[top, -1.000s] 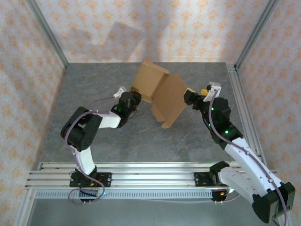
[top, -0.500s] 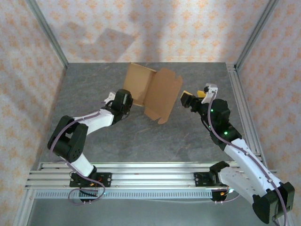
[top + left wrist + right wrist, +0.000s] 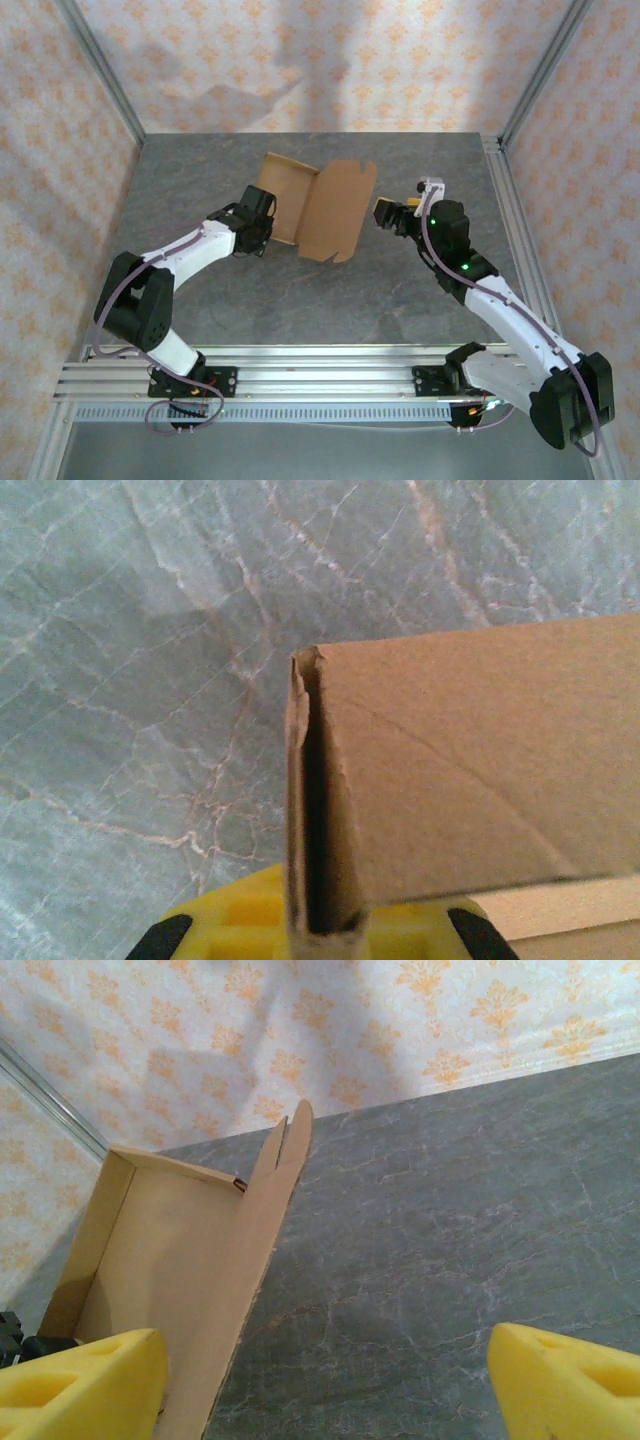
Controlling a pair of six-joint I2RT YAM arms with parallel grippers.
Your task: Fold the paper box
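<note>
Top external, paper box (image 3: 318,205): half-folded, toward the far middle of the worktop (image 3: 300,290); tray part to the left, lid flap raised to the right.
Left gripper (image 3: 268,222): clamped tight on the tray's near-left wall.
Left wrist: cardboard edge pinched between yellow pads (image 3: 230,920).
Right gripper (image 3: 384,212): spread wide, holding nothing, just beside the lid flap's right edge.
Right wrist: yellow fingers (image 3: 80,1380) far apart, lid flap edge-on beside one.

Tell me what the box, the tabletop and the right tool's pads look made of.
Paper box: thin tan cardboard, matte; creased flaps, frayed raw edge.
Tabletop: grey stone-look surface with pale veins, possibly laminate.
Right tool pads: yellow, matte, molded recesses; likely foam or soft rubber.
</note>
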